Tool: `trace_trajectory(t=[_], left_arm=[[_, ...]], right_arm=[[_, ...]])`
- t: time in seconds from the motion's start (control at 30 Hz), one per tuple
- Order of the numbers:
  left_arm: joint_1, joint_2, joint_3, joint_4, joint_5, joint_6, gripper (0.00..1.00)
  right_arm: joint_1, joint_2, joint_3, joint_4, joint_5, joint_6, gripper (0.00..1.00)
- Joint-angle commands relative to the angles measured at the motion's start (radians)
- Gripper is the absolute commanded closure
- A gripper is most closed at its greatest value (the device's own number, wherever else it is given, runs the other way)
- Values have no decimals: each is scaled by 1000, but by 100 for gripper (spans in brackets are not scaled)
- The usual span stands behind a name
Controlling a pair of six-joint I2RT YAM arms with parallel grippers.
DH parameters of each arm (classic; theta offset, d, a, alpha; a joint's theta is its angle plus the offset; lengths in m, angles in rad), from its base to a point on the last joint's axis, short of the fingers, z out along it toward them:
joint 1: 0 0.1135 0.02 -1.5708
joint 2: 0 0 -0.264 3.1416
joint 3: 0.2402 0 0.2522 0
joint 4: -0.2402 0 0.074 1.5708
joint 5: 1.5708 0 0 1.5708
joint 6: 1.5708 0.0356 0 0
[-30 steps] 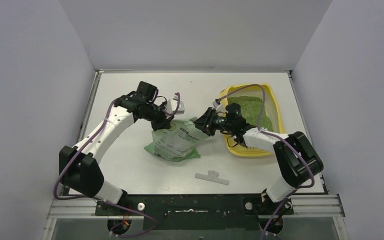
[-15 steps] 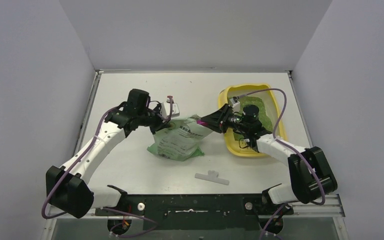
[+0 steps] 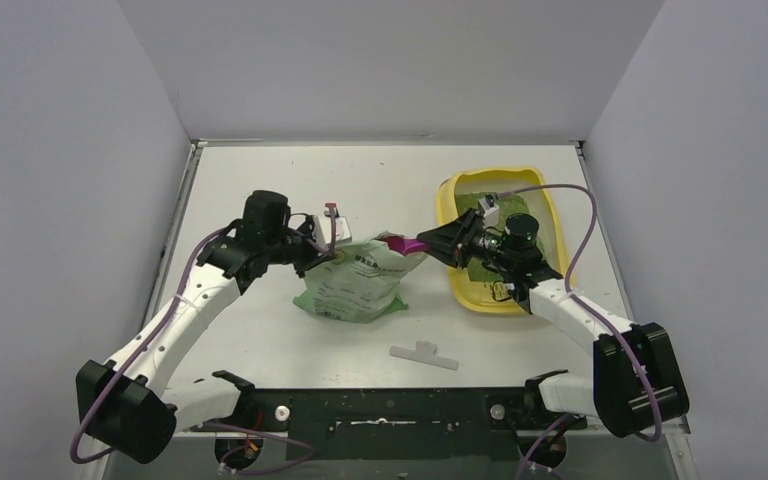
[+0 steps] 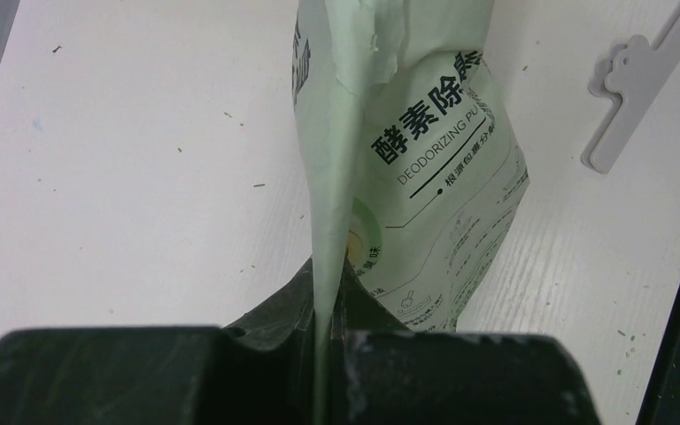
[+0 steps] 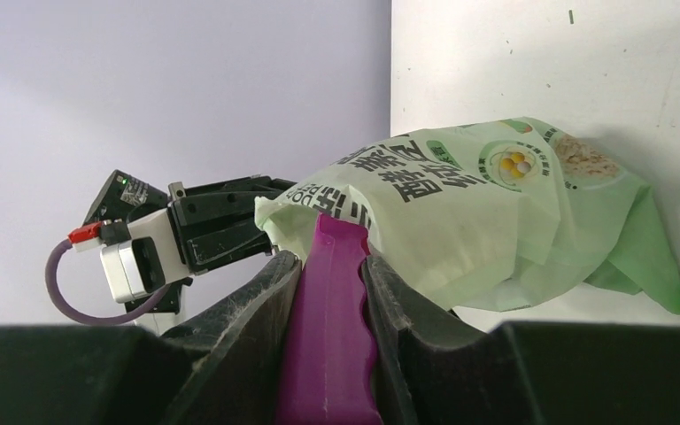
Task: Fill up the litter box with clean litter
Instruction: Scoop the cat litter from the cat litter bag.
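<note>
My left gripper is pressed together on the top edge of the light-green printed plastic bag, which stands on the white table. My right gripper pinches the magenta plastic scoop, whose far end is under the bag's open lip. Just right of the bag lies the shallow yellow plastic litter box, with fine bright-green litter granules in it.

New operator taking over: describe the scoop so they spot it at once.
Find the yellow litter box at the right. Just left of it the right gripper clamps the scoop, its tip tucked into the pale-green bag. It is the only magenta thing there.
</note>
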Motion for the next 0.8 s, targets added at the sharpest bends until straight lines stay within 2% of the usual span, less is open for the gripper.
trace_trajectory(t=[0.0, 0.17, 0.4, 0.77], left_arm=[[-6, -83, 12, 90, 30, -11, 100], [-8, -120, -16, 73, 50, -18, 100], [-24, -147, -30, 17, 71, -18, 100], [-66, -156, -45, -26, 66, -19, 100]], right_arm=[[-30, -67, -18, 54, -22, 13, 100], [-48, -98, -63, 84, -15, 56, 100], [-75, -151, -157, 207, 2, 171, 100], [-94, -223, -196, 238, 14, 237, 100]])
